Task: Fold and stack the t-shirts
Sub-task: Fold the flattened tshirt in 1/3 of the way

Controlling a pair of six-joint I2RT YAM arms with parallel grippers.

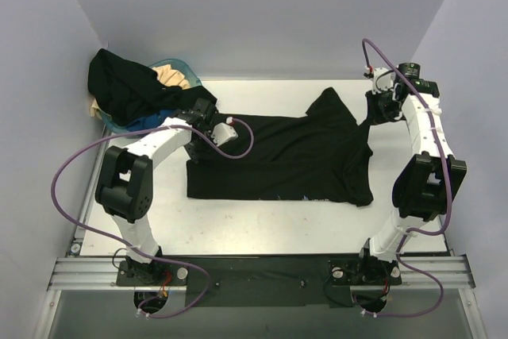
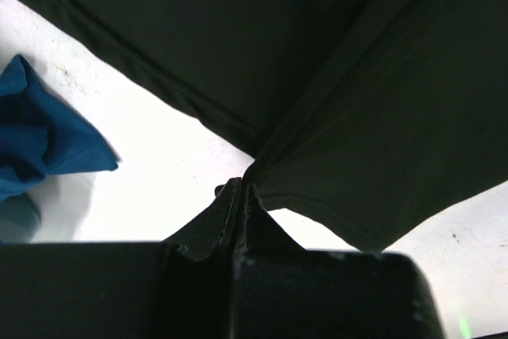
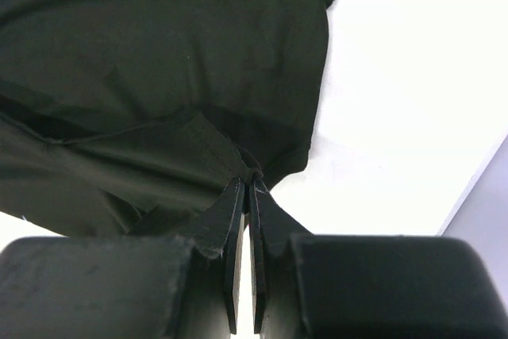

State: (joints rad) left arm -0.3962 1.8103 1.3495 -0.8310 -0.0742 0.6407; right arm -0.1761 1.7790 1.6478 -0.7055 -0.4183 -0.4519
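A black t-shirt [image 1: 278,156] lies spread across the middle of the table, with a fold raised near its far right side. My left gripper [image 1: 209,117] is at the middle of its left edge. In the left wrist view the gripper [image 2: 242,188] is shut on the shirt's hem [image 2: 317,204]. My right gripper [image 1: 375,115] is at the far right corner. In the right wrist view the gripper [image 3: 249,180] is shut on a bunched pinch of the black cloth [image 3: 159,77]. Another black t-shirt [image 1: 119,85], a cream one [image 1: 171,77] and a blue one [image 1: 151,119] sit heaped at the far left.
A teal basket [image 1: 184,63] holds the heap in the far left corner. A tip of blue cloth [image 2: 40,140] lies on the white table just left of my left gripper. Grey walls close in the table on three sides.
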